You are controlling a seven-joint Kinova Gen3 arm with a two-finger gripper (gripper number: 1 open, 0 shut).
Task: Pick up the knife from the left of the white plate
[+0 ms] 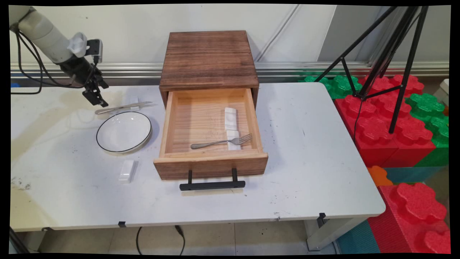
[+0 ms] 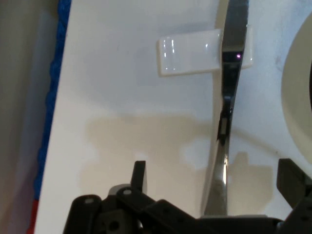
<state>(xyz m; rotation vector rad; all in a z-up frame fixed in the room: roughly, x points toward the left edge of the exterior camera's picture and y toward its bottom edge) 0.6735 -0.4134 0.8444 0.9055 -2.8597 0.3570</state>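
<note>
Main view first: the black two-finger claw [image 1: 96, 98] hangs low over the left rear of the white bench [image 1: 309, 154], right at the handle end of a slim silver table knife [image 1: 122, 107]. In the hand view its fingers [image 2: 139, 176] are spread wide, straddling the knife handle, nothing pinched. The knife's far part rests across a small white ceramic rest [image 2: 190, 53], just behind the white black-rimmed plate [image 1: 124, 131]. The dark wooden drawer box [image 1: 209, 57] stands open, a steel fork [image 1: 221, 141] lying in its pale drawer. Another white rest [image 1: 126, 171] sits near the front. Red and green foam blocks [image 1: 391, 118] and a black tripod [image 1: 395, 54] stand to the right.
</note>
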